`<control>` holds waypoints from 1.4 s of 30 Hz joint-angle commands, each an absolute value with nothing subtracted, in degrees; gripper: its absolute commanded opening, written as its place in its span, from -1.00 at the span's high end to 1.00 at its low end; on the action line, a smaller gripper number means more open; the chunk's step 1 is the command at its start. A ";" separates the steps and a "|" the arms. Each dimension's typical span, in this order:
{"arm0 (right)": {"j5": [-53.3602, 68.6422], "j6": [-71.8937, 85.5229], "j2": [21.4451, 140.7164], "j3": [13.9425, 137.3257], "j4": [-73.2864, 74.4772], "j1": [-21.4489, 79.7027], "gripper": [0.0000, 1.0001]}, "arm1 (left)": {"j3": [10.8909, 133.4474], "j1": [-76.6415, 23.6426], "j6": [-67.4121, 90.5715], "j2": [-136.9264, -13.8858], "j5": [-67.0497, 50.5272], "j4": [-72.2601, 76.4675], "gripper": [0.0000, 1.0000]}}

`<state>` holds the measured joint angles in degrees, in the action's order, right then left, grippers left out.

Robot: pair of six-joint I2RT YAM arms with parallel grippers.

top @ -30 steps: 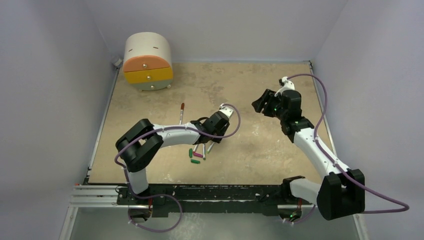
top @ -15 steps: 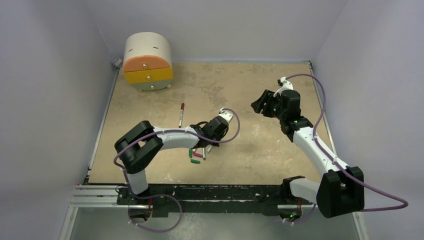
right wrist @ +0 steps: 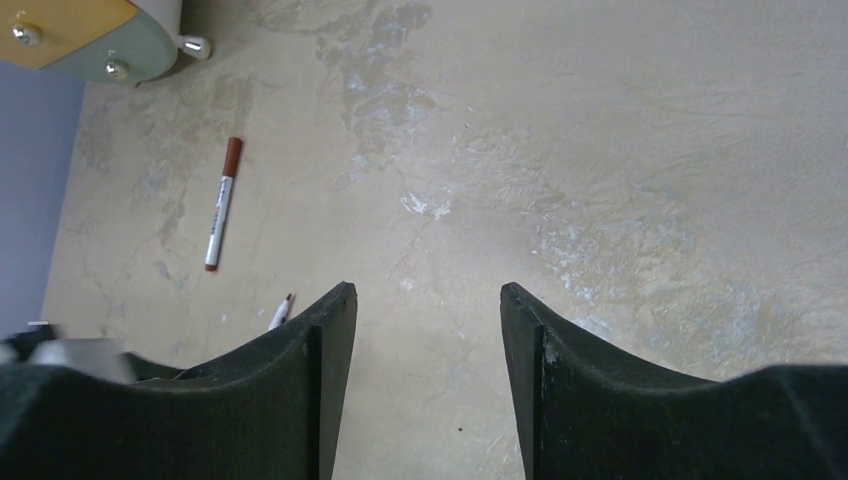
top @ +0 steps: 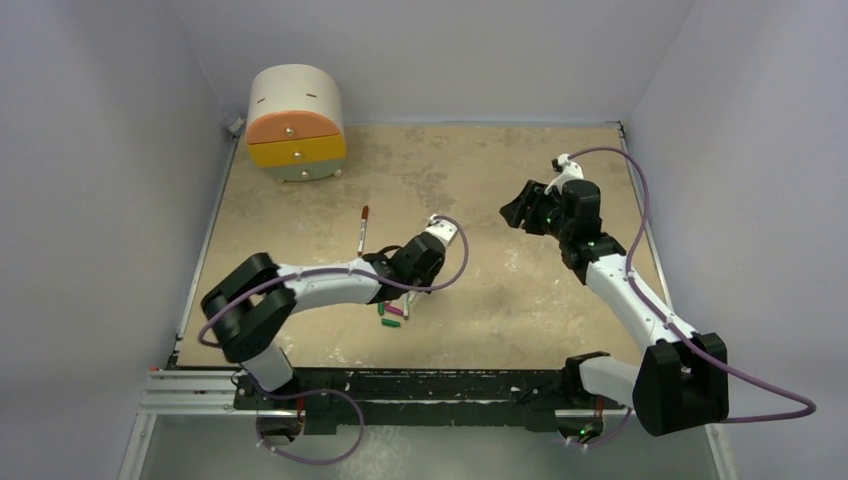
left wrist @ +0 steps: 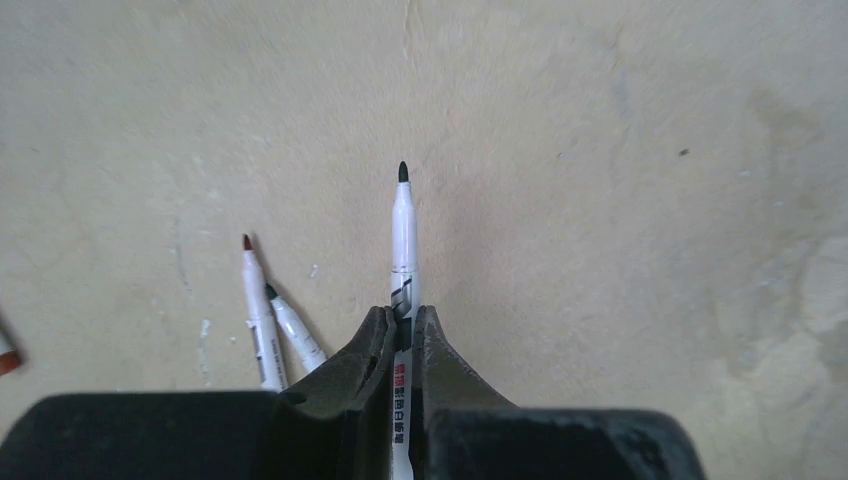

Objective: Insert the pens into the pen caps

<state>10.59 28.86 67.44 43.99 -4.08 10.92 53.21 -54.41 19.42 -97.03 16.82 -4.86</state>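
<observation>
- Left wrist view gives us the plainest fact: the left pincer point(left wrist: 402, 322) is pinching a pen point(left wrist: 404, 235) on its barrel, with a finger pressed against it from each side.
- The pen's long axis runs in line with the fingers. Its bare dark tip sticks out well past them, and we cannot tell whether that tip is green or black.
- Two loose pens point(left wrist: 259, 320) lie on the table point(left wrist: 620, 200) just left of the pincer in that view. They are side by side, and their tips point roughly the same way as the held one.
- In the top view, three caps point(top: 390, 322), two green and one pink, lie in a tight cluster just on the near side of the left pincer.
- No cap shows ahead of the tip in the left wrist view, so we judge the pen is not yet aimed at one. The coming move turns on swinging the tip toward that near cluster and lining the pen's axis up with a cap's mouth.
- The caps are too small for us to tell which way their mouths face.
- The right pincer point(right wrist: 428, 310) is spread and empty. It hangs over bare table on the far right, well apart from the caps, so the left arm is much the nearer.
- A capped pen point(top: 363, 228) with a dark red cap lies alone well beyond the cluster, toward the drawers. We take that pairing as done.
</observation>
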 commanded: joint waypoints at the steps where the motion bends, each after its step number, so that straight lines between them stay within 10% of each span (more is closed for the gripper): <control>1: 13.07 25.35 66.29 42.76 -9.24 11.12 -0.13 | 51.84 -54.43 15.70 -83.41 19.16 2.49 1.00; 22: 6.72 14.12 79.50 46.89 -12.20 45.75 0.10 | 46.89 -30.36 27.04 -62.81 28.15 -6.01 1.00; 28: 4.72 13.65 85.23 50.94 -11.93 53.53 0.85 | 46.29 -28.15 28.26 -63.42 25.69 -6.04 1.00; 33: 4.86 13.89 89.68 53.06 -12.10 57.18 0.40 | 46.28 -27.99 28.09 -62.79 26.44 -6.58 1.00; 42: 5.18 14.58 96.40 60.20 -8.88 60.28 0.28 | 46.18 -27.51 28.85 -61.72 28.44 -8.20 1.00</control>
